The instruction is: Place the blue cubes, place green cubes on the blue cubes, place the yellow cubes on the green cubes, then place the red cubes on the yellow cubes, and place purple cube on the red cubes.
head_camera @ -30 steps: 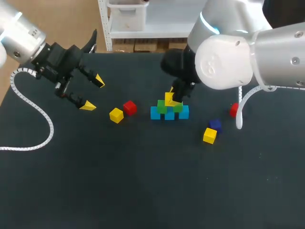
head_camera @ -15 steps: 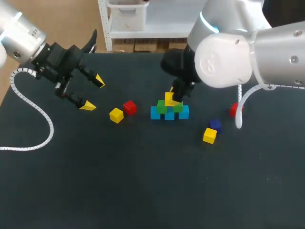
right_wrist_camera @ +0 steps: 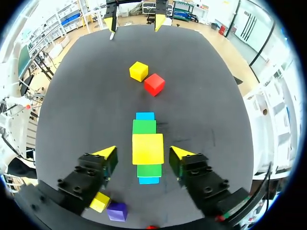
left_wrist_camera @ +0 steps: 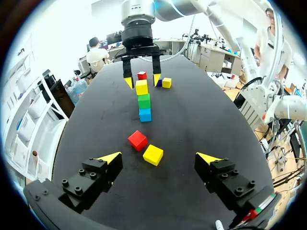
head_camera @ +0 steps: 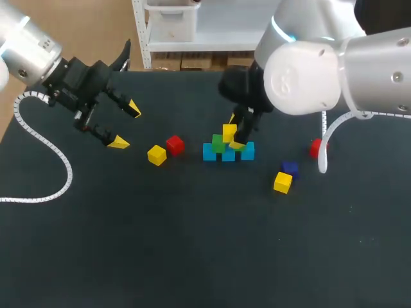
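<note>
A row of blue cubes (head_camera: pixel 228 154) lies mid-table with two green cubes (head_camera: pixel 218 144) on it. One yellow cube (head_camera: pixel 229 133) rests on the green ones. My right gripper (head_camera: pixel 235 133) hangs over the stack, open, its fingers either side of that yellow cube (right_wrist_camera: pixel 147 148) with a gap on both sides. My left gripper (head_camera: pixel 126 125) is open and empty, held above the table's far left. Ahead of my left gripper (left_wrist_camera: pixel 158 158) lie a loose yellow cube (left_wrist_camera: pixel 153 154) and a red cube (left_wrist_camera: pixel 137 140), and beyond them stands the stack (left_wrist_camera: pixel 144 101).
Left of the stack sit the loose yellow cube (head_camera: pixel 156 154) and red cube (head_camera: pixel 174 144). To its right are another yellow cube (head_camera: pixel 282 182), a purple cube (head_camera: pixel 289 168) and a red cube (head_camera: pixel 314 147), partly behind the right arm's white cable.
My right gripper's fingers have spread apart, letting go of the yellow cube, which stays on the green cubes. The left arm has not moved.
</note>
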`<control>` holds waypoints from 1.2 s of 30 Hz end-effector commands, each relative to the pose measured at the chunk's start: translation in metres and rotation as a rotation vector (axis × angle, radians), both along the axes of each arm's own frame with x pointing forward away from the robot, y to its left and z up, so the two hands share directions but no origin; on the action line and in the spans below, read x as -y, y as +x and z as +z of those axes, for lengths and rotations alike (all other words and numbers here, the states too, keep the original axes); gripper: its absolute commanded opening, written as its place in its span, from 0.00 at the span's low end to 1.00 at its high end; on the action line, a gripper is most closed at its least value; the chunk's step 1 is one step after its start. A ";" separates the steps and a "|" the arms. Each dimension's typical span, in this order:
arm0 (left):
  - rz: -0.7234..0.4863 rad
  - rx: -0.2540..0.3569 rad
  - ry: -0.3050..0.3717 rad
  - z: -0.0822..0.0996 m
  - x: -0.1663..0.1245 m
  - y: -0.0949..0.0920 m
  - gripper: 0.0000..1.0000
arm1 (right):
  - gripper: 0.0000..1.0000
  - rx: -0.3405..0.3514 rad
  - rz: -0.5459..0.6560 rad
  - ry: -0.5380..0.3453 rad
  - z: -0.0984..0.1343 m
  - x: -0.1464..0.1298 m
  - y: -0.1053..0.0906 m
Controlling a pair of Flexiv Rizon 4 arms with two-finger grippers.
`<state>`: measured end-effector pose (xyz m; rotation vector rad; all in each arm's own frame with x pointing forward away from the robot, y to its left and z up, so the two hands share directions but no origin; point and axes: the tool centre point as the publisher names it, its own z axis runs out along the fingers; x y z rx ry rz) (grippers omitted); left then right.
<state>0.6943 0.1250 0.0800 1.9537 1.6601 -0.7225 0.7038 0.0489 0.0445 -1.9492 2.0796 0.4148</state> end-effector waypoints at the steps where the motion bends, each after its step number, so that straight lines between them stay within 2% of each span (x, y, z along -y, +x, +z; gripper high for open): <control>1: -0.002 -0.001 0.000 -0.001 0.000 0.001 1.00 | 1.00 -0.023 0.011 0.016 0.003 0.000 0.001; 7: -0.002 -0.001 0.000 -0.001 0.000 0.001 1.00 | 1.00 -0.048 -0.042 0.097 0.027 0.022 -0.004; 13: -0.002 -0.001 0.000 -0.001 0.000 0.001 1.00 | 1.00 -0.009 -0.150 0.084 0.045 0.070 -0.019; 18: -0.002 -0.001 0.000 -0.001 0.000 0.001 1.00 | 1.00 -0.014 -0.238 0.052 0.041 0.095 -0.044; 25: -0.002 -0.001 0.000 -0.001 0.000 0.001 1.00 | 1.00 -0.074 -0.282 0.056 0.014 0.091 -0.078; 28: -0.002 -0.001 0.000 -0.001 0.000 0.001 1.00 | 1.00 -0.074 -0.266 0.040 0.004 0.083 -0.089; 36: -0.002 -0.001 0.000 -0.001 0.000 0.001 1.00 | 1.00 -0.084 -0.186 0.007 -0.025 0.062 -0.101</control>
